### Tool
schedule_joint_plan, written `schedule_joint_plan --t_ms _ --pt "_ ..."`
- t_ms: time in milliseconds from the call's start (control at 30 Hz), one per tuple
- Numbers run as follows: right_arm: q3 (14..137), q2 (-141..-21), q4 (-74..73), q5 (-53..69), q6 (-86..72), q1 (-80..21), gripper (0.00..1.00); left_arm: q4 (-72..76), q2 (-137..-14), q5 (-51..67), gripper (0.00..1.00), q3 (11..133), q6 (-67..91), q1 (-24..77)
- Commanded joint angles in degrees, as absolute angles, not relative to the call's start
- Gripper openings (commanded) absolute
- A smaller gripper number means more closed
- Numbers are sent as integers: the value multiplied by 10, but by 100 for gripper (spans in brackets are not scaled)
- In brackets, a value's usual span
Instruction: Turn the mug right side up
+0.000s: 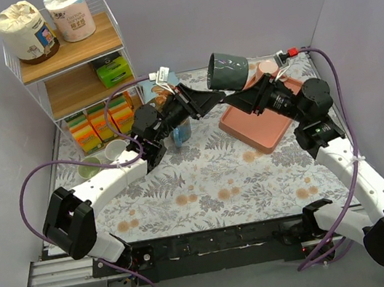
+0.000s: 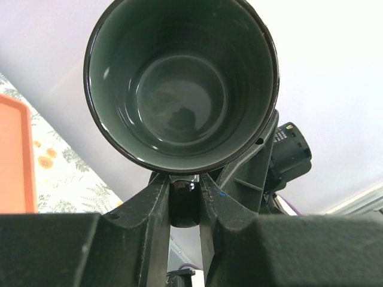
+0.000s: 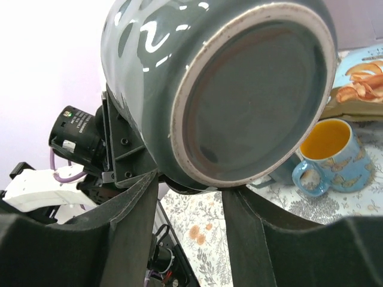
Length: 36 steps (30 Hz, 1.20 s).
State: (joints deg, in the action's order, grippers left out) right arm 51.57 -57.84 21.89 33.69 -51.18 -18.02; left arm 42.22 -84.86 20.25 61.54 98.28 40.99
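A dark grey-green mug point(image 1: 230, 71) hangs in the air on its side above the table's back middle, between my two grippers. My left gripper point(image 1: 220, 97) is shut on the mug's handle point(image 2: 184, 200) from below. The left wrist view looks straight into the mug's empty inside point(image 2: 179, 84). My right gripper point(image 1: 247, 99) is open. Its fingers point(image 3: 131, 227) stand wide apart just under the mug's base point(image 3: 251, 101), which faces the right wrist camera. I cannot tell whether the right fingertips touch the mug.
An orange tray point(image 1: 265, 120) lies at the back right with a pink item point(image 1: 268, 68) on it. A blue mug point(image 3: 326, 152) with an orange inside stands under the left arm. A wire shelf point(image 1: 70, 53) with paper rolls, a white cup point(image 1: 114, 150) and a green bowl point(image 1: 89, 169) are at the left.
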Motion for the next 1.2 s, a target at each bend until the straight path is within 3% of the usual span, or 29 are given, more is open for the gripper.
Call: schedule_joint_plan --t_ms 0,700,1167 --pt "518 -576 230 323 -518 -182 54 376 -817 171 0 636 963 405" --pt "454 -596 169 306 -597 -169 57 207 -855 163 0 692 1013 350" --pt "541 -547 -73 192 -469 -151 59 48 -948 -11 0 773 764 360"
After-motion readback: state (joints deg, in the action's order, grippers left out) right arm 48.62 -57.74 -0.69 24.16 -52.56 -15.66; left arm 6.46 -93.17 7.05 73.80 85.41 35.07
